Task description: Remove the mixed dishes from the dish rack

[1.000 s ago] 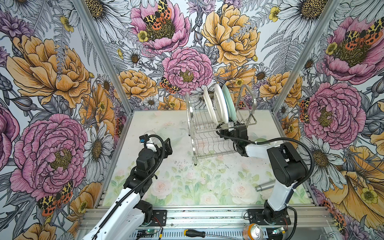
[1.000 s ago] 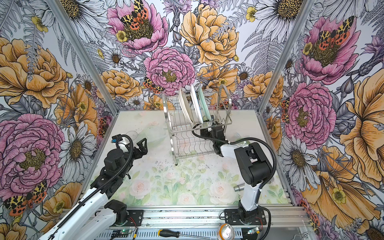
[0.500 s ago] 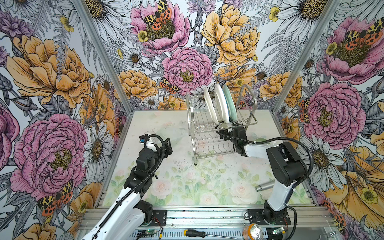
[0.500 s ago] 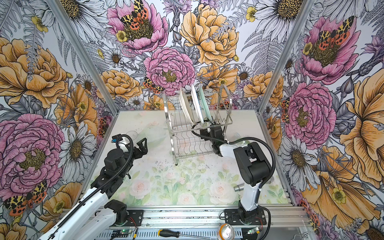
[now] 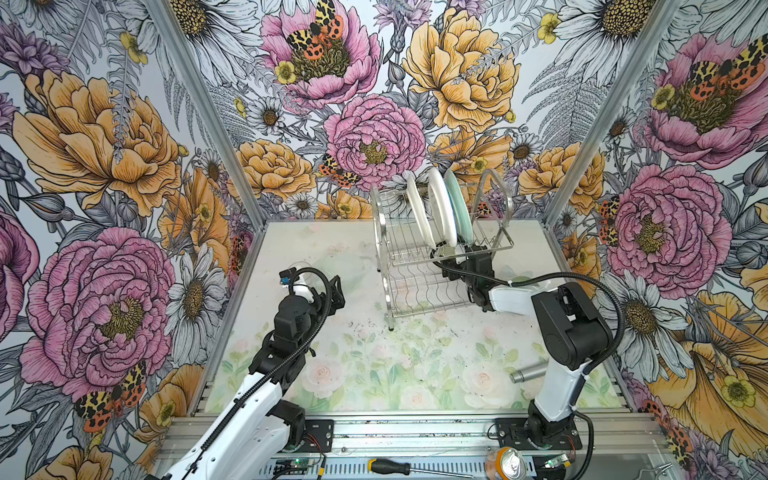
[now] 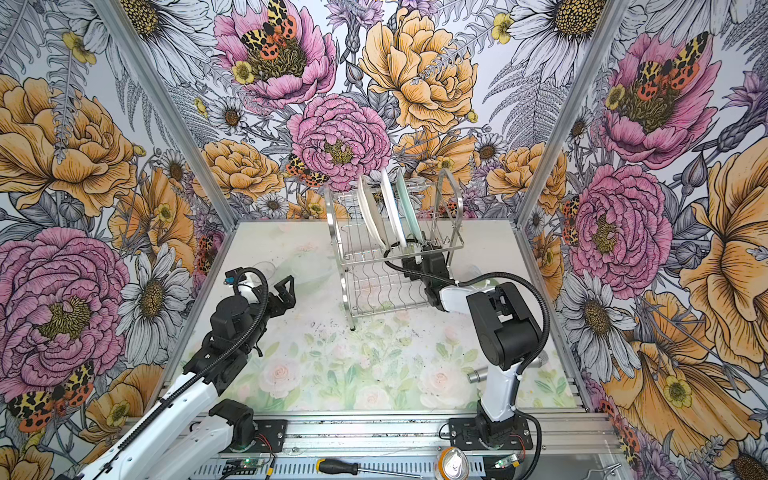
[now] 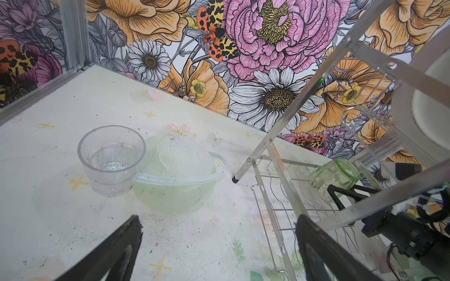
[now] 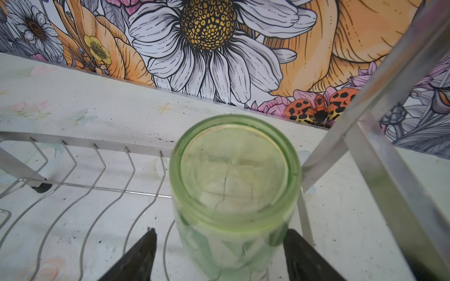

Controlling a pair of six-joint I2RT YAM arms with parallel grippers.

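Floral wallpaper closes in a pale, flower-printed table. In both top views the steel wire dish rack stands at about 1 o'clock from the table's middle. Three plates stand on edge in its upper shelf: a cream plate, a white plate and a mint green plate.

The green tumbler lies tilted on the lower tier, at the rack's 3 o'clock end. The right gripper reaches in under the upper shelf and straddles the tumbler, not clenched. One finger sits against the glass; the other shows a gap.

At about 10 o'clock a clear glass stands upright on the table, just beside a pale green hat printed on the table top. The left gripper hangs near them at 9 o'clock, spread wide and holding nothing.

A grey metal cylinder lies on the table at about 4 o'clock, by the right arm's base.
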